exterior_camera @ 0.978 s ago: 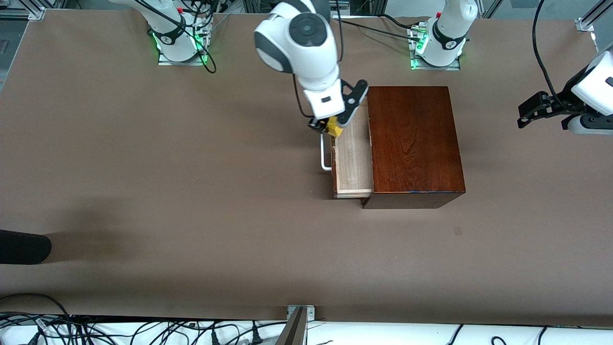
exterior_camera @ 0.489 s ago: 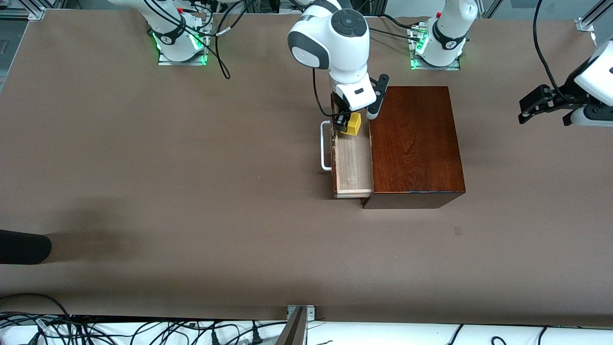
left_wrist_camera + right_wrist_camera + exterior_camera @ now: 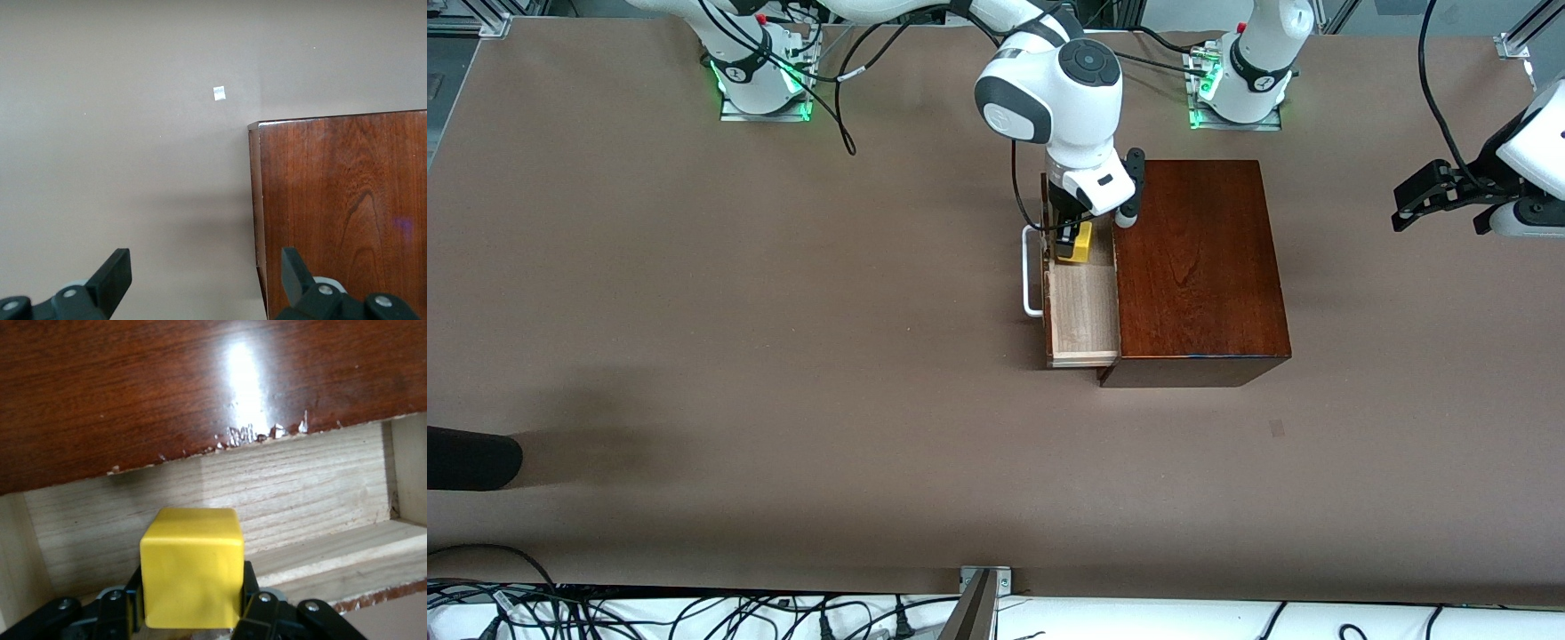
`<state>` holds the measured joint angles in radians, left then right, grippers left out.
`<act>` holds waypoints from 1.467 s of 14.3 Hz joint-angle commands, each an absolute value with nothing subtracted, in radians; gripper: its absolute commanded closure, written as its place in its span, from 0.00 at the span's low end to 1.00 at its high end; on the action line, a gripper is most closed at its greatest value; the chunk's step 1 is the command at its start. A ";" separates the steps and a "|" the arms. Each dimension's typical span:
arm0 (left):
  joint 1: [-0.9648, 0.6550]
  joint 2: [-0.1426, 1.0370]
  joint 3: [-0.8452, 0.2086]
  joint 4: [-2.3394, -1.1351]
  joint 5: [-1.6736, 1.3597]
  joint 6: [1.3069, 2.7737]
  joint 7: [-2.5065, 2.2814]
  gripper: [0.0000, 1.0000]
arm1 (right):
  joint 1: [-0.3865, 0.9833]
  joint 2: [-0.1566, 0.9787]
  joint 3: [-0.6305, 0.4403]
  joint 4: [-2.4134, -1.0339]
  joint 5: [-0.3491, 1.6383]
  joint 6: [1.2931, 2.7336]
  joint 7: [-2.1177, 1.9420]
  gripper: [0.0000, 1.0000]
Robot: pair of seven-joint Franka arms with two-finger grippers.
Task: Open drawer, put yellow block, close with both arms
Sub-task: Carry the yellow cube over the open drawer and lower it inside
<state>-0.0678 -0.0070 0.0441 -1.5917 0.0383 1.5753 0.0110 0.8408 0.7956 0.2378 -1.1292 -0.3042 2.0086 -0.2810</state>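
We see the right gripper [image 3: 1069,238] clamped on the yellow block [image 3: 1080,242] inside the open drawer [image 3: 1083,307], at nine o'clock of the wooden box [image 3: 1196,267], left gripper [image 3: 1423,200] spread apart, waiting over the table [image 3: 738,338].

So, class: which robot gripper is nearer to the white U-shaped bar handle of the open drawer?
Right. The right gripper, shut on the small yellow cube, is over the pale wooden drawer tray beside the white U-shaped bar handle. The left gripper waits open past the glossy dark-brown box.
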 commanded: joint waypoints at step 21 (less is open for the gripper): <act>-0.054 -0.015 0.044 -1.597 0.017 1.575 0.029 0.00 | 0.853 0.868 0.216 -1.097 -0.382 2.022 -0.396 0.00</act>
<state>-0.0612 -0.0067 0.0473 -1.5923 0.0382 1.5753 0.0110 0.8435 0.8453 0.2252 -1.1268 -0.3621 2.0366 -0.3830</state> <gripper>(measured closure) 0.000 0.383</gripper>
